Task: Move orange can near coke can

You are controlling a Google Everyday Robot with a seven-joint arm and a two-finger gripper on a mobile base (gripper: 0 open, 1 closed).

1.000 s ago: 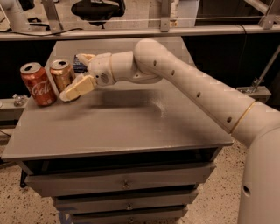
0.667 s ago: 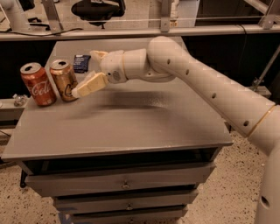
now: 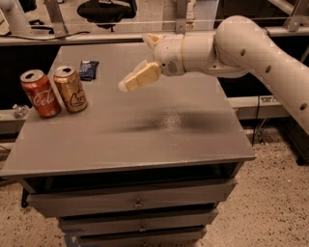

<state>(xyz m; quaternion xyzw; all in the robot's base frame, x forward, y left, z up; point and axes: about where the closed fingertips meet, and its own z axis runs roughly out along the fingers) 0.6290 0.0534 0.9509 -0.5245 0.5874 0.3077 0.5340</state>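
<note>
The orange can (image 3: 70,89), golden-orange with a dark logo, stands upright at the table's left side. The coke can (image 3: 40,94), red with white script, stands upright just left of it, almost touching. My gripper (image 3: 126,83) hangs above the table to the right of the orange can, clear of both cans. Its cream fingers (image 3: 142,76) point left and down, open and holding nothing.
A dark blue packet (image 3: 89,69) lies flat behind the orange can. The grey table (image 3: 159,135) has drawers (image 3: 137,202) under its front edge. A railing and an office chair (image 3: 106,9) stand behind the table.
My gripper was at the orange can, then drew back to the right and up, away from it. Both cans stand where they were.
</note>
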